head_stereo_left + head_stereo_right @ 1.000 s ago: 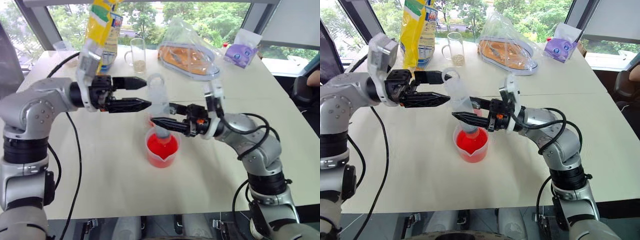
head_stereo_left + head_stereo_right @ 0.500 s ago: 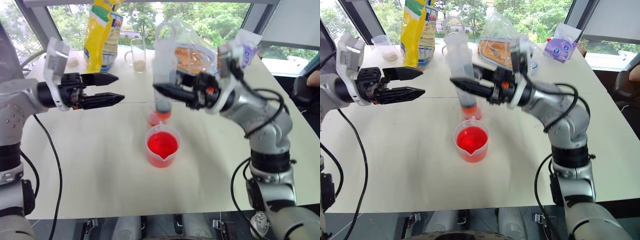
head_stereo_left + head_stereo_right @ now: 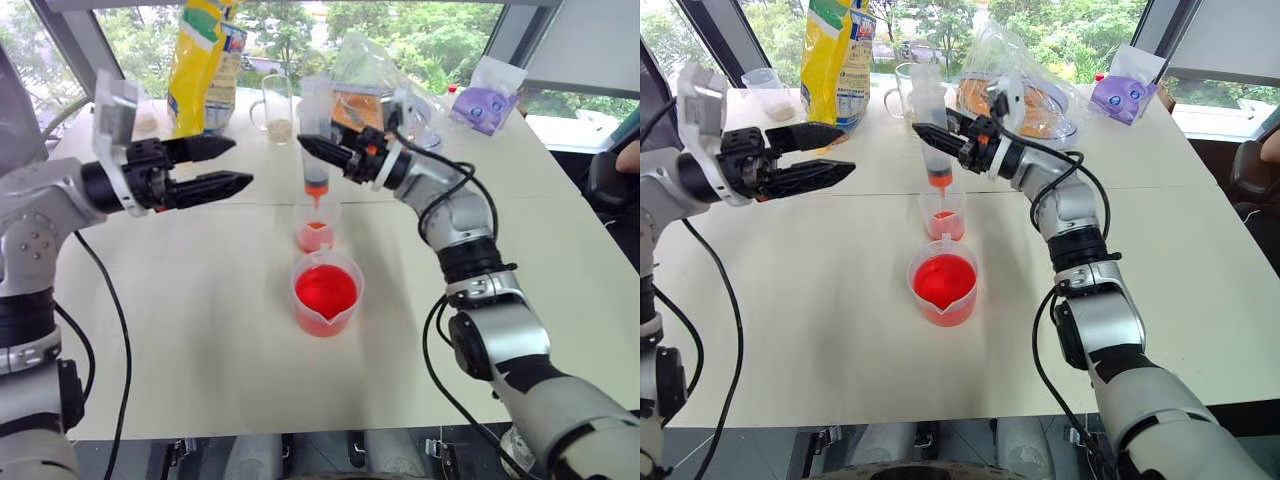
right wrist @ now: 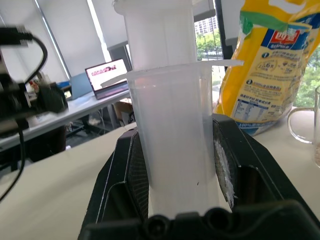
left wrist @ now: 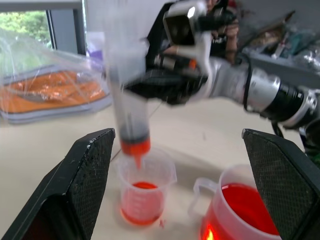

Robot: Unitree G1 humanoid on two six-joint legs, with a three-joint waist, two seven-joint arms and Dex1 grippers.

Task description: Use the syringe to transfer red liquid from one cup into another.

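My right gripper (image 3: 322, 152) is shut on the barrel of the clear syringe (image 3: 316, 150) and holds it upright. The syringe's orange-red tip hangs just above the small clear cup (image 3: 316, 225), which has a little red liquid (image 5: 142, 200) at its bottom. In front of that cup stands the wide spouted beaker (image 3: 326, 292), about half full of red liquid (image 3: 942, 280). My left gripper (image 3: 240, 162) is open and level, off to the left of the syringe and holding nothing. In the right wrist view the barrel (image 4: 170, 125) sits between the black fingers (image 4: 131, 170).
At the table's far side stand a yellow bag (image 3: 205, 65), a handled glass mug (image 3: 277, 110), a clear bag with orange contents (image 3: 385, 110) and a purple pouch (image 3: 482, 105). A small cup of powder (image 3: 765, 95) is at the far left. A person's arm (image 3: 630, 155) shows at the right edge.
My right gripper lifted the syringe out of the beaker and carried it away from me, over the small cup. My left gripper drew back to the left, still open.
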